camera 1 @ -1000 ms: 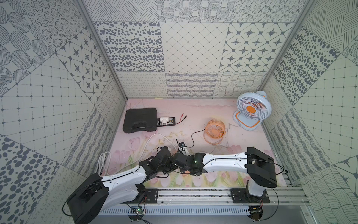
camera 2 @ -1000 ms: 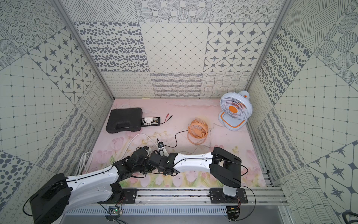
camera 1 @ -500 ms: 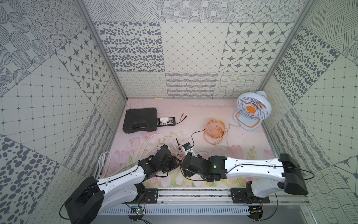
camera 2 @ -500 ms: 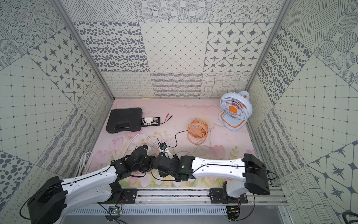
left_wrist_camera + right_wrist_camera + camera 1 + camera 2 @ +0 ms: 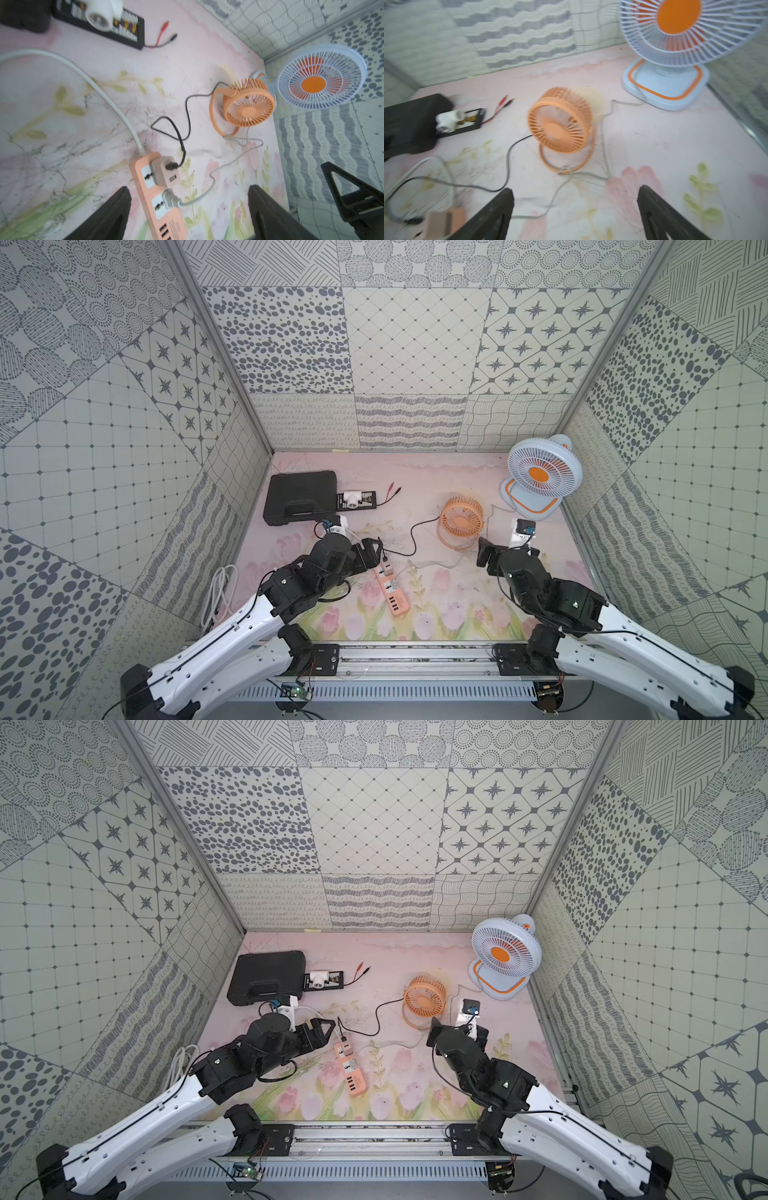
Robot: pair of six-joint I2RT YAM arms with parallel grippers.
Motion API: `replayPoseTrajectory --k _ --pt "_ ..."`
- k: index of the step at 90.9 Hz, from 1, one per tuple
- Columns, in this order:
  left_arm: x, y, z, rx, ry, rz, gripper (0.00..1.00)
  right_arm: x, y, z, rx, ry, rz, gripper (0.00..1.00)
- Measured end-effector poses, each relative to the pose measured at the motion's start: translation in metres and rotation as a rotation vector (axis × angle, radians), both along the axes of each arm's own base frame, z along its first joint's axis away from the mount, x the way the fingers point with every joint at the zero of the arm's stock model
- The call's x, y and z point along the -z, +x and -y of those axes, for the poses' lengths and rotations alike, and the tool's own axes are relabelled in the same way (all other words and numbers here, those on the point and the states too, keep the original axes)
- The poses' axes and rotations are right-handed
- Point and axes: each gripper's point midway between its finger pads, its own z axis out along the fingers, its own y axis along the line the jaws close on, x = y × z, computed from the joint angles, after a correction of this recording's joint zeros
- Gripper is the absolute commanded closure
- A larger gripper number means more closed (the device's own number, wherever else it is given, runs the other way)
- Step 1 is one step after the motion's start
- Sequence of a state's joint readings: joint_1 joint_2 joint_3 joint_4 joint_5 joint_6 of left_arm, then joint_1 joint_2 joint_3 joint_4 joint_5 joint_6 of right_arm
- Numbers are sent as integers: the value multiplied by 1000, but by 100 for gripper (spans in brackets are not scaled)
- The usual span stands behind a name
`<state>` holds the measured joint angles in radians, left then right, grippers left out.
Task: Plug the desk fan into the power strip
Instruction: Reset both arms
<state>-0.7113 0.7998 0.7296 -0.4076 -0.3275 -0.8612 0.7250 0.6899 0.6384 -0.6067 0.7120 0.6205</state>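
Observation:
The peach-orange power strip lies on the mat near the front. In the left wrist view, the power strip has a grey plug in its nearer socket. The plug's grey cord runs off toward the white-blue desk fan at the back right. A pink adapter fills the other socket, with the small orange fan's black cord in it. My left gripper hovers open over the strip's far end. My right gripper is open and empty near the orange fan.
A black case and a black board with a white fitting lie at the back left, with red and black clip leads beside them. The strip's thick white cord coils at the left wall. Patterned walls close in three sides.
Both grippers have opened. The right arm has swung away from the power strip to the right side. The left gripper has risen well above the strip's far end.

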Motion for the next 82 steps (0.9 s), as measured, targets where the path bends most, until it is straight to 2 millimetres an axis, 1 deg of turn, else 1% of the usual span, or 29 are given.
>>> replayPoseTrajectory --k 6,8,9,14,20,27,31,37,42,46,54,59,68,73,77,82 --pt "-8 18 -15 -70 87 82 7 14 18 39 125 -49 -60 3" --pt "-9 26 -21 -94 122 107 6 17 23 48 156 -60 -76 3" --pt "-8 30 -24 -109 143 116 6 22 27 55 175 -70 -93 3" --pt "-3 50 -43 -182 237 144 3 37 41 75 228 -96 -141 3" --pt "10 74 -70 -271 338 132 3 59 54 99 294 -120 -194 3" --pt "37 98 -109 -371 444 79 2 87 59 119 350 -146 -220 3" --pt "57 107 -130 -410 494 35 2 103 60 122 347 -163 -224 3" --pt "83 111 -152 -440 549 -17 2 123 61 121 309 -190 -223 3" --pt "105 109 -167 -451 579 -50 2 131 64 119 278 -197 -203 3" --pt "122 105 -176 -451 599 -68 2 132 69 117 254 -189 -163 3" --pt "146 101 -183 -423 629 -97 2 121 85 121 250 -171 -67 3" --pt "153 106 -183 -401 636 -83 2 113 98 124 240 -153 -12 3" --pt "167 112 -179 -343 639 -61 1 107 124 123 172 -107 7 3" --pt "171 116 -177 -314 630 -37 1 101 140 117 117 -77 44 3" --pt "175 119 -175 -297 623 -21 1 98 148 111 82 -80 81 3" --pt "178 119 -174 -277 619 -10 1 102 153 93 24 -112 113 3"
